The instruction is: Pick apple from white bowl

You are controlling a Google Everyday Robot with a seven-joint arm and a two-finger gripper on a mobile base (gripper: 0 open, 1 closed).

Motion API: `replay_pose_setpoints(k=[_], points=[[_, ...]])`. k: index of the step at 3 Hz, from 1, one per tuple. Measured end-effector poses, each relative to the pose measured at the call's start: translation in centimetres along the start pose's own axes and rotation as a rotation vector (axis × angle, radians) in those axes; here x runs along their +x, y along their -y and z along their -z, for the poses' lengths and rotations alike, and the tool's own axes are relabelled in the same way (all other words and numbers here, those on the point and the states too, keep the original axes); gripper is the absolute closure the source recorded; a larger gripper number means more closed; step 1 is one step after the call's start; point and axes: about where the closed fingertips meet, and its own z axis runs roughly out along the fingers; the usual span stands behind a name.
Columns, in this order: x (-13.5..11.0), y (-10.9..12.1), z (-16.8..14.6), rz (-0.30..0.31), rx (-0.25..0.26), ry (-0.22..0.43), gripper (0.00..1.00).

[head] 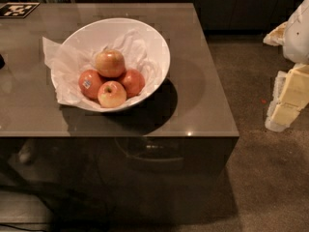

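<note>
The white bowl point(154, 42) stands on the brown table, lined with crinkled white paper. The golden-orange apple point(110, 63) sits on top of the pile in the bowl, stem up. Below it lie a red apple with a white sticker point(91, 83), a paler yellow-pink apple point(112, 94) and another red apple point(132, 82). My gripper point(288, 98), white and pale yellow, hangs at the right edge of the view, over the floor and well to the right of the table and bowl. It holds nothing that I can see.
The table point(203, 110) has its front edge near the bowl and its right edge between the bowl and the gripper. A black-and-white marker tag point(18, 9) lies at the back left corner. Concrete floor point(260, 178) lies to the right, and dark cabinets stand behind.
</note>
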Motion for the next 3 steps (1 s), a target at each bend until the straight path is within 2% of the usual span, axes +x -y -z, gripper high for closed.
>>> replay_pose_setpoints(k=[1, 3], points=[[-0.8, 0.6, 0.9, 0.000, 0.015, 0.004, 0.00], [-5.4, 3.3, 4.2, 0.075, 0.027, 0.033, 0.00]])
